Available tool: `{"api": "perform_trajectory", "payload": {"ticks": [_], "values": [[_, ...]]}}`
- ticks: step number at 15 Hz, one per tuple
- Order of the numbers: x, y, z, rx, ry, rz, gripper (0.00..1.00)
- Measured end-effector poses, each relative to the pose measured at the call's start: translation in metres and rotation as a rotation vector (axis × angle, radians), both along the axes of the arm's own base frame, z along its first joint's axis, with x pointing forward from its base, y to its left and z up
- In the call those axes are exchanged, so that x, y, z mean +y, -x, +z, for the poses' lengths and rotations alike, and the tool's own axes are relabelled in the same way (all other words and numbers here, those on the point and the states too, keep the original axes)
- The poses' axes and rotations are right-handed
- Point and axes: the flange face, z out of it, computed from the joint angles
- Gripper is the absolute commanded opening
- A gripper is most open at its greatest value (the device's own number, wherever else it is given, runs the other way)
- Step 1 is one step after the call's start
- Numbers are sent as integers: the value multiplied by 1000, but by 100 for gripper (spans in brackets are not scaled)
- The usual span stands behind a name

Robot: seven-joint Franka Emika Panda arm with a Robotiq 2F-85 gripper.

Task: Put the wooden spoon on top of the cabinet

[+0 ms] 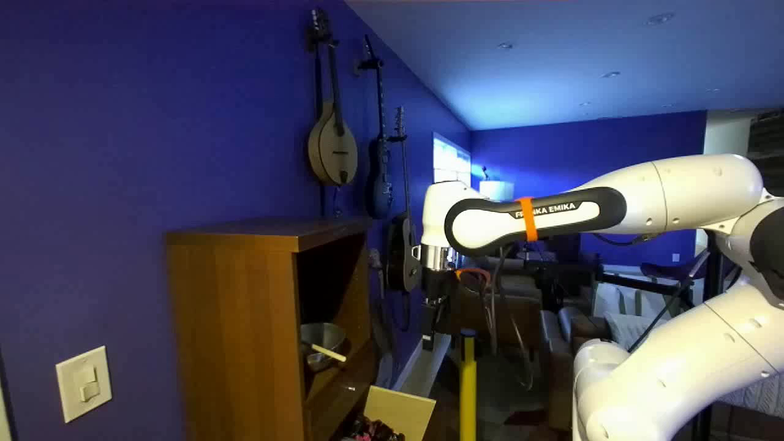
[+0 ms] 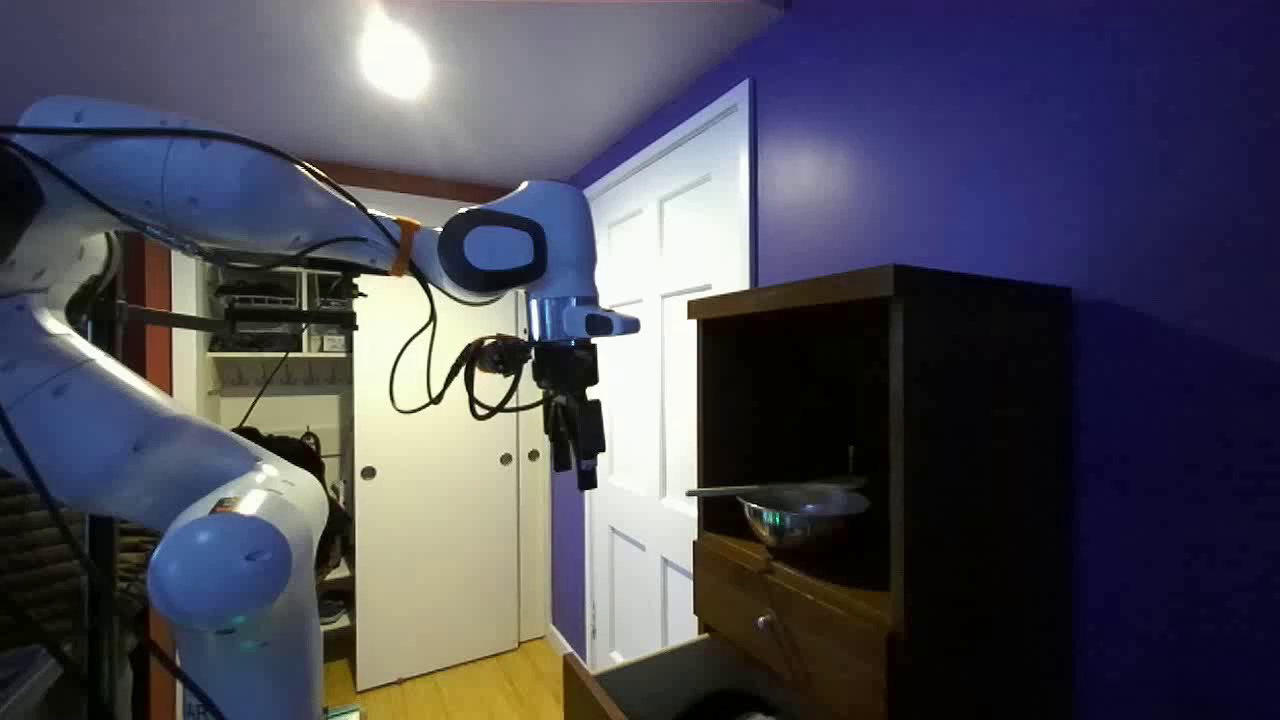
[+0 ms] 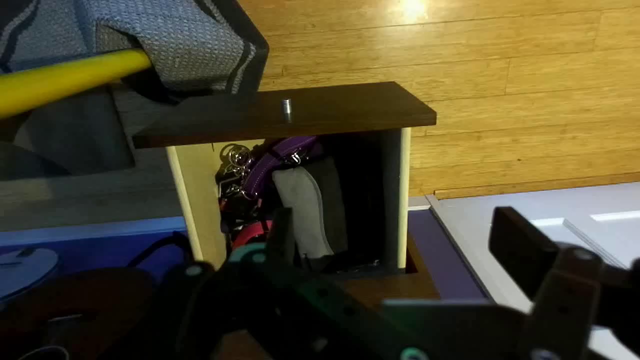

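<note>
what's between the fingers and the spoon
Nothing but open air: in an exterior view, the stretch from the fingers to the spoon is bare, with the door behind.

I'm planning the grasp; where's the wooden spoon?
In an exterior view, the wooden spoon lies right of center, across the metal bowl inside the cabinet, handle pointing left.

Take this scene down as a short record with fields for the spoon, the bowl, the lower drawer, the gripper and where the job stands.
Wooden spoon: resting on the metal bowl, one end jutting past it
Bowl: inside the open compartment of the cabinet
Lower drawer: pulled open, purple strap inside
Gripper: open, holding nothing
Job: spoon not yet on the cabinet top
</note>
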Motion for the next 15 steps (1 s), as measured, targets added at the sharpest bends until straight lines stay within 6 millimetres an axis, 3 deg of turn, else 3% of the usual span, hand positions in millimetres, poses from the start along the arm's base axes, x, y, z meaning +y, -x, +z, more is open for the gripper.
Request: {"api": "perform_trajectory", "payload": {"ticks": [7, 12, 15], "values": [[2, -3, 1, -26, -14, -14, 100], [17, -34, 5, -288, -53, -79, 100], [30, -59, -12, -375, -33, -53, 100]]}}
